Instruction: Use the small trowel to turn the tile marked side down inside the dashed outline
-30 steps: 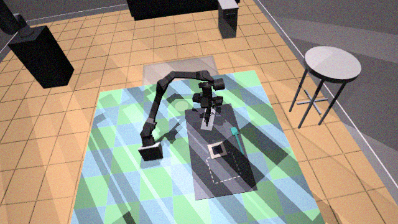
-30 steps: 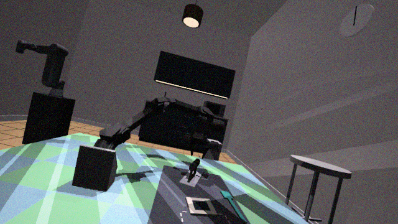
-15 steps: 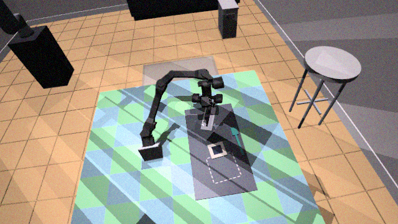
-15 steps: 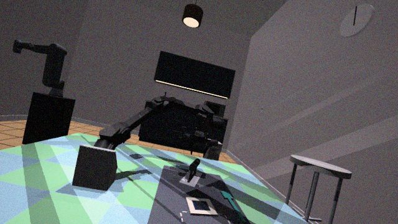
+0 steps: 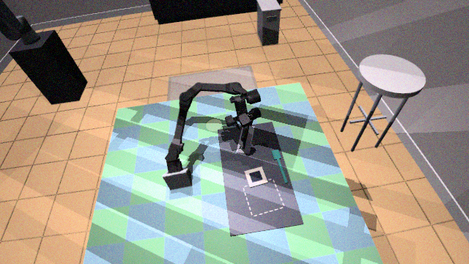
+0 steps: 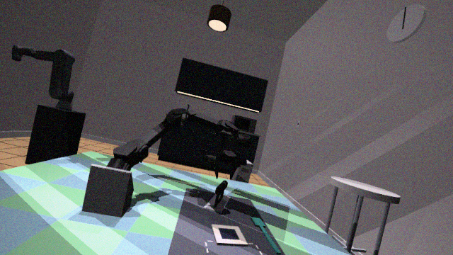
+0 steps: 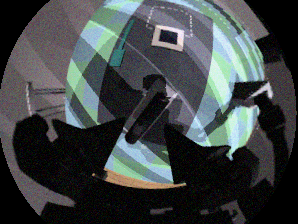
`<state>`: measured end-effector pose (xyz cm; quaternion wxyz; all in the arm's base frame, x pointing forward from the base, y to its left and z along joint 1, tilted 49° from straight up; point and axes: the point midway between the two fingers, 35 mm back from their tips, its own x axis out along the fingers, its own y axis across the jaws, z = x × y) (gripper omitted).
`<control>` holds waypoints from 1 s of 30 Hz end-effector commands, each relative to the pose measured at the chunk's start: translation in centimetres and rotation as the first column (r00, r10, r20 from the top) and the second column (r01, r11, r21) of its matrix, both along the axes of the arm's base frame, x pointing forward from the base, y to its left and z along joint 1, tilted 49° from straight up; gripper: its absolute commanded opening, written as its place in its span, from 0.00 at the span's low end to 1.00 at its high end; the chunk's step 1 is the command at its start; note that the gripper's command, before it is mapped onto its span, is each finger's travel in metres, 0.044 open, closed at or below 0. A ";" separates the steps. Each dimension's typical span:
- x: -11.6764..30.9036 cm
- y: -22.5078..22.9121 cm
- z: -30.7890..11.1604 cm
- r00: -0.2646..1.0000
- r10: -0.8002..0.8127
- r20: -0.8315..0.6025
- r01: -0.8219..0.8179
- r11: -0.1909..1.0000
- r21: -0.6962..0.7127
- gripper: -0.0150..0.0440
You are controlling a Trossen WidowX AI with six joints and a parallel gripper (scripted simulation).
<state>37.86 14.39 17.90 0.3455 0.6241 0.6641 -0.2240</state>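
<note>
The tile [image 5: 256, 177] [image 6: 228, 234] [image 7: 168, 37], pale with a dark centre square facing up, lies flat on the grey mat [image 5: 267, 222] [image 6: 185, 230] at the far edge of the dashed outline [image 5: 253, 215], mostly outside it. A small trowel [image 6: 221, 191] [image 7: 143, 117] with a thick black handle and pale blade is at the mat's back end, its handle tilted up. My gripper [image 6: 226, 174] [image 7: 145, 123] is open above it. In the wrist view the handle shows between the fingers with gaps on both sides. The blade is partly hidden.
A teal flat-bladed tool [image 5: 281, 169] [image 6: 266, 234] [image 7: 119, 53] lies along the mat's right side in the top view. The arm's base block [image 5: 178, 180] [image 6: 107, 191] stands left of the mat on the patterned table. A round stool [image 5: 392, 74] [image 6: 366, 189] stands beyond the right edge.
</note>
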 end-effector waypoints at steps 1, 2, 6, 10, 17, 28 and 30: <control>-0.3 0.3 -0.3 0.990 0.092 0.109 -0.088 0.995 -0.041 0.76; -0.3 0.4 -0.3 0.984 0.113 0.134 -0.107 0.993 -0.051 0.76; -0.5 0.5 -0.4 0.953 0.196 0.230 -0.178 0.979 -0.098 0.76; -0.6 0.6 -0.5 0.907 0.276 0.317 -0.238 0.959 -0.153 0.76; -0.8 0.8 -0.6 0.793 0.417 0.444 -0.329 0.907 -0.264 0.76; -1.3 1.2 -0.8 0.540 0.627 0.562 -0.419 0.779 -0.466 0.76; -1.4 1.3 -0.8 0.487 0.661 0.571 -0.427 0.751 -0.504 0.76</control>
